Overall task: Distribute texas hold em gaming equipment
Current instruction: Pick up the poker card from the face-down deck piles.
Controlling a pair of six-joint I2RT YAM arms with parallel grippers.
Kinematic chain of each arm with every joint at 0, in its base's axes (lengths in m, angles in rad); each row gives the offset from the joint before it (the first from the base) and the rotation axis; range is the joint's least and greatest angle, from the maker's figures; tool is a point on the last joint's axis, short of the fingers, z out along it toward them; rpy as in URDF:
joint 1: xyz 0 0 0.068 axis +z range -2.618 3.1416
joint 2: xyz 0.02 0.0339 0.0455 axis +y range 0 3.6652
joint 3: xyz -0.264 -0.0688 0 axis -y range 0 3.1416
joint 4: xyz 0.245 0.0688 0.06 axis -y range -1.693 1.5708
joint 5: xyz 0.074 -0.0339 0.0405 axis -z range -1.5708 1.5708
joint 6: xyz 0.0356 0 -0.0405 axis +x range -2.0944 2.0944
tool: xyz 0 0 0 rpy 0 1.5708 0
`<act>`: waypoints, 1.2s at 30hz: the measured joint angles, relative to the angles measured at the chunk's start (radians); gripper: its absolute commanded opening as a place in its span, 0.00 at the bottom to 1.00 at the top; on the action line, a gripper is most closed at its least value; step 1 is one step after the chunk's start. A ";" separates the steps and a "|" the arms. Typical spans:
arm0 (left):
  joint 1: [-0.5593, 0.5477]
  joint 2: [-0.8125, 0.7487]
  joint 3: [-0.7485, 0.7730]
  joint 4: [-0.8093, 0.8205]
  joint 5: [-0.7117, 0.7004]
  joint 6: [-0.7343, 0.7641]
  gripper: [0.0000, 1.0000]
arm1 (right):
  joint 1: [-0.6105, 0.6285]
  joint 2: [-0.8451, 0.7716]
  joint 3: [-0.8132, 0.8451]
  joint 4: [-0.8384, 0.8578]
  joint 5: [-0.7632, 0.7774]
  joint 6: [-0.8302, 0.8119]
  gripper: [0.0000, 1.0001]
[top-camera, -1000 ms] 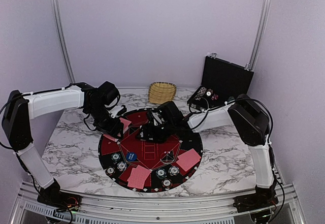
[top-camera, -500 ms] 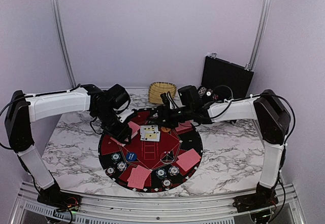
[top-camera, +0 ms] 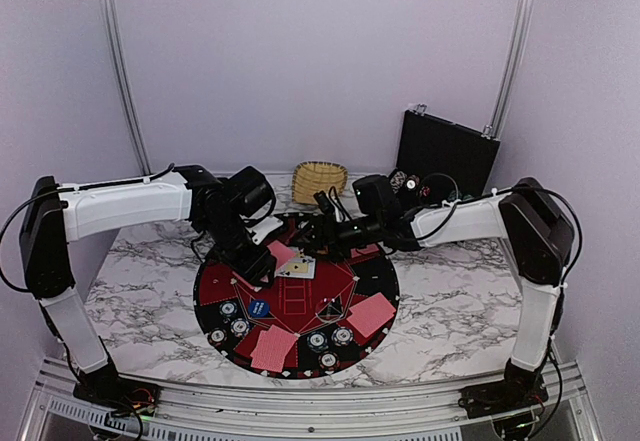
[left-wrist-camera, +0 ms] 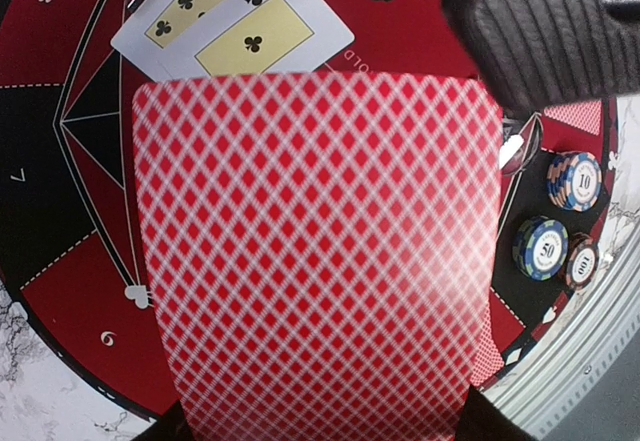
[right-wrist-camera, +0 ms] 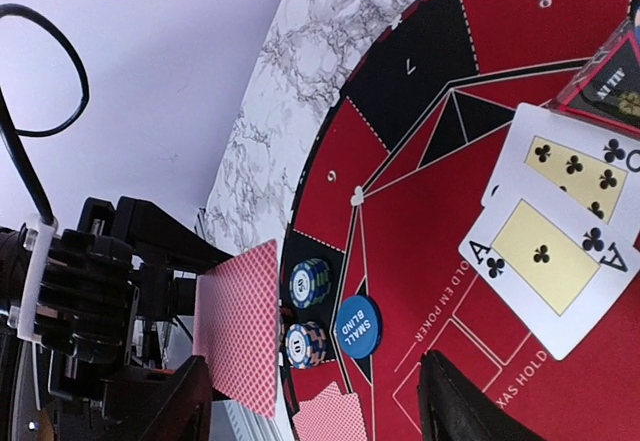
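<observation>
Two face-up cards (right-wrist-camera: 560, 251) | your left gripper (top-camera: 258, 264) clamps red-backed card (left-wrist-camera: 315, 251) at their 9 o'clock | right gripper (right-wrist-camera: 318, 381) fingers apart, seemingly empty

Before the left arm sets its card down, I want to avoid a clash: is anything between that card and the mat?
Nothing visible beneath the red-backed card in the left gripper, but two face-up club cards lie on the mat just past its far edge, and the open right gripper hovers by them.
</observation>
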 measured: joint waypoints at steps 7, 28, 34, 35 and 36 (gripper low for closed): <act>-0.005 0.000 0.000 -0.011 -0.002 0.000 0.42 | 0.034 0.000 0.000 0.022 -0.015 0.020 0.59; -0.005 0.000 0.000 -0.014 -0.002 0.007 0.42 | 0.060 0.035 0.020 0.051 -0.027 0.055 0.32; -0.005 0.000 0.000 -0.014 -0.003 0.008 0.42 | 0.060 0.042 0.030 0.060 -0.027 0.068 0.24; -0.005 0.000 0.000 -0.014 -0.003 0.008 0.42 | 0.060 0.042 0.030 0.060 -0.027 0.067 0.24; -0.005 0.000 0.000 -0.014 -0.003 0.008 0.42 | 0.060 0.043 0.030 0.060 -0.027 0.070 0.22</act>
